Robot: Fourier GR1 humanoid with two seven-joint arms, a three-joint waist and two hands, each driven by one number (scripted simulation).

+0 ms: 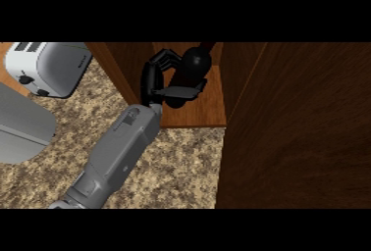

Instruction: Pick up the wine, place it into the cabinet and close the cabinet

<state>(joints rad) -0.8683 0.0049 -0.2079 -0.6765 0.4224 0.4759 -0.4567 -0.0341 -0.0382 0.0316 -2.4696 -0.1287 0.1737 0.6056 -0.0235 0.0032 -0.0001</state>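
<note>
While curled round the wine (196, 61): hand (161, 78) inside cabinet (196, 110).

Tight squeeze: the cabinet opening (196, 105) sits between its left wall (116, 68) and the big open door (297, 127) on the right. Toaster (47, 66) crowds far left; near counter (177, 166) is open.

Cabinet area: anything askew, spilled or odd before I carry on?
Nothing stands out. The hand is curled round the dark wine bottle over the cabinet shelf, no spill shows, and the cabinet door stands open at right. The toaster sits square on the counter.
</note>
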